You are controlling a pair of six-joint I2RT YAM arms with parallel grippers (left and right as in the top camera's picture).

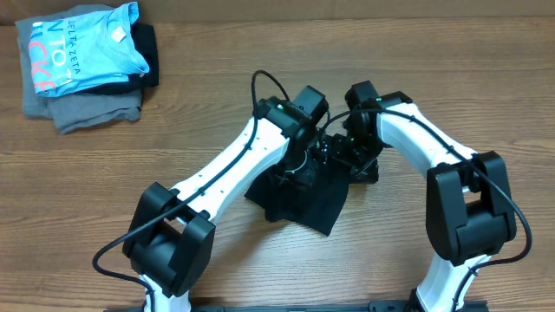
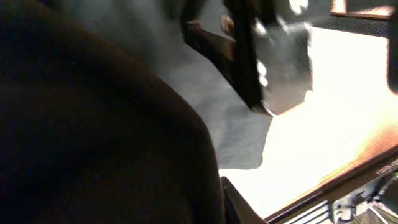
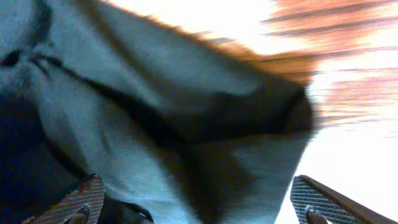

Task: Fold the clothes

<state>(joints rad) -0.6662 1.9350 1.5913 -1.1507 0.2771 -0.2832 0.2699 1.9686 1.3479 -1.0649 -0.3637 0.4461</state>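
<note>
The black T-shirt (image 1: 303,201) lies bunched in the middle of the wooden table, partly raised under both grippers. My left gripper (image 1: 305,163) is on the top of the bunch. In the left wrist view dark cloth (image 2: 93,124) fills most of the frame and hides one finger; the other finger sits close to the middle, so the left gripper (image 2: 214,205) looks slightly open at the shirt. My right gripper (image 1: 357,161) is at the shirt's right edge. In the right wrist view its fingers (image 3: 199,208) stand wide apart with the shirt's cloth (image 3: 186,124) between them.
A pile of other clothes sits at the back left: a light-blue shirt with white lettering (image 1: 82,43) on a grey folded garment (image 1: 87,108). The table's edge (image 2: 348,180) shows in the left wrist view.
</note>
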